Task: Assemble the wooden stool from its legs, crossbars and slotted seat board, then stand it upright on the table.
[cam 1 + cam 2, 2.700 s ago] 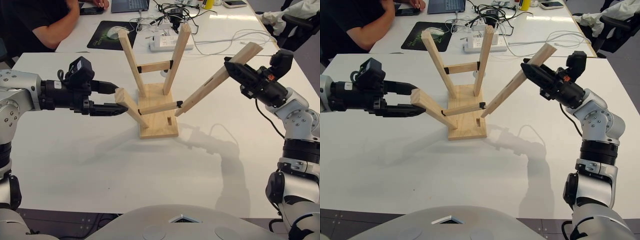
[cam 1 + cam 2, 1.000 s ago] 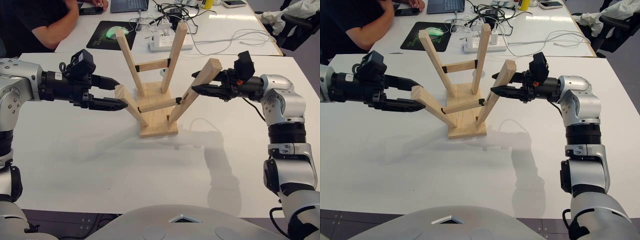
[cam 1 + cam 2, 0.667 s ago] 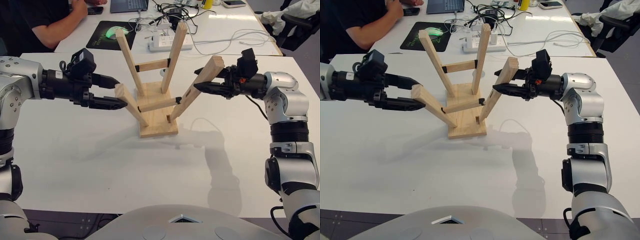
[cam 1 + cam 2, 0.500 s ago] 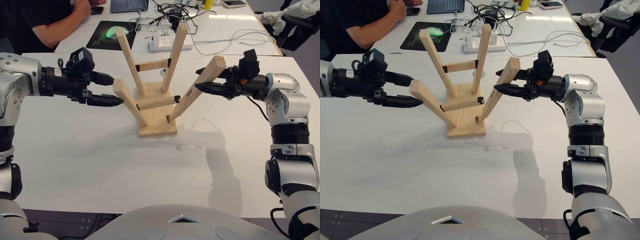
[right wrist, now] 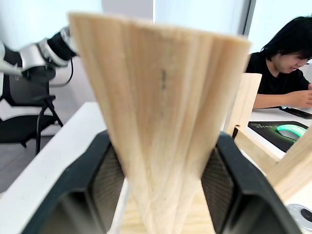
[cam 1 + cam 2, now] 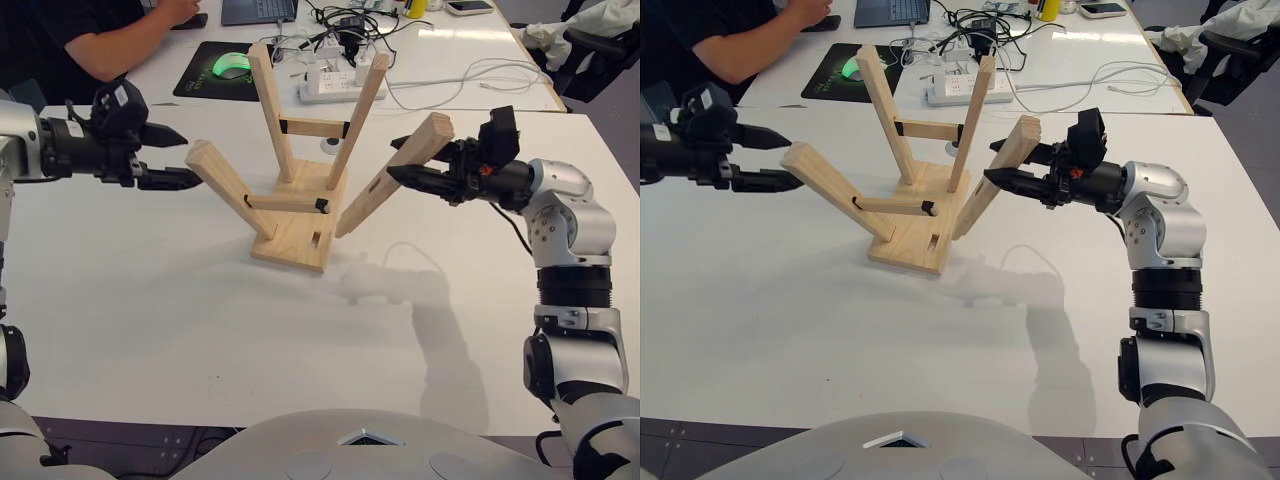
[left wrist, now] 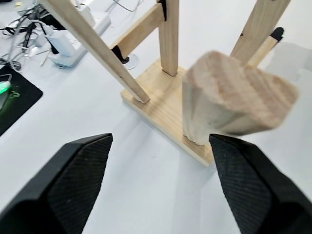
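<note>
1. Right claw (image 6: 398, 160) is clenched on the splayed leg (image 6: 375, 195) right of centre. The left claw (image 6: 188, 160) gapes, released, just short of the opposite leg (image 6: 228, 188).
2. The inverted stool's seat board (image 6: 295, 240) rests mid-frame on the worktop (image 6: 200, 320). Best to brace left first, then press the leg home steadily.
3. The left wrist view shows the leg end overlapping the right-hand finger; the head views leave this unclear.

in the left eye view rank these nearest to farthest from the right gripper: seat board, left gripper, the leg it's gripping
1. Gripped leg, between the right gripper jaws.
2. Seat board, on the table, centre.
3. Left gripper, at the far left.
</note>
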Motion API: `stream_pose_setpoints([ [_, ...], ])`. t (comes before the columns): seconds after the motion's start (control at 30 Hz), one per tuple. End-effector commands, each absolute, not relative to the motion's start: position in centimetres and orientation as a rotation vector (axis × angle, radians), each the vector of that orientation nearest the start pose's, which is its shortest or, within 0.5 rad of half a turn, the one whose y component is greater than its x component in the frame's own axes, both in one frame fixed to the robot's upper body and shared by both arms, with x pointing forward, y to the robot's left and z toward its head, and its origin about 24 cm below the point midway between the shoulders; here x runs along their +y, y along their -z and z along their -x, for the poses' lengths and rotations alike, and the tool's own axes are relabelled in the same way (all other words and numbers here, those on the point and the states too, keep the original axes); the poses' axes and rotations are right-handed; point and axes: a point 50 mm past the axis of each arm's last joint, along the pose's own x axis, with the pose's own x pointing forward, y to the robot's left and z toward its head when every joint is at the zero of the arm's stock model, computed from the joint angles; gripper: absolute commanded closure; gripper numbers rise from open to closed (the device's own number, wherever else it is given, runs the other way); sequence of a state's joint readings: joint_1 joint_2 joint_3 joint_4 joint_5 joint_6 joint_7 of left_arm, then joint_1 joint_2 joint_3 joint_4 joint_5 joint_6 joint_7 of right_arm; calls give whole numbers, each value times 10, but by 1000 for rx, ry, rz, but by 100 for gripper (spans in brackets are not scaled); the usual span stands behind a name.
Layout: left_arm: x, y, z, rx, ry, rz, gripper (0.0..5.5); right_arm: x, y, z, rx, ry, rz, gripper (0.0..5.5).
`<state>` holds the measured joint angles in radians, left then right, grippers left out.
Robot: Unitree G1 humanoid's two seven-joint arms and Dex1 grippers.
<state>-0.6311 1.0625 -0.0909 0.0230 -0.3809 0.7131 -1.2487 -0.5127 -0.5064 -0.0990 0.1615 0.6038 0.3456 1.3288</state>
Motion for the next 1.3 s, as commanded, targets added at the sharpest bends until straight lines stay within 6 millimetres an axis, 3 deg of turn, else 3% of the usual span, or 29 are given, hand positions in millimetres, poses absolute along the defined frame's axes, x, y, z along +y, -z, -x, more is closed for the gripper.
stream_pose_setpoints([
  [0.03, 253, -213, -286, 495, 979, -446, 182, -183, -162, -295, -166, -1328, -121, 341],
  [0.4, 252, -212, -286, 495, 986, -445, 182, -169, -144, -294, -174, -1291, -176, 341],
  [0.77, 256, -212, -284, 495, 964, -437, 182, -158, -131, -287, -115, -1309, -111, 341],
  [1.03, 256, -210, -281, 495, 956, -425, 182, -159, -129, -294, -92, -1265, -35, 342],
  [1.3, 257, -209, -278, 489, 942, -418, 182, -151, -119, -292, 105, -1278, 29, 343],
])
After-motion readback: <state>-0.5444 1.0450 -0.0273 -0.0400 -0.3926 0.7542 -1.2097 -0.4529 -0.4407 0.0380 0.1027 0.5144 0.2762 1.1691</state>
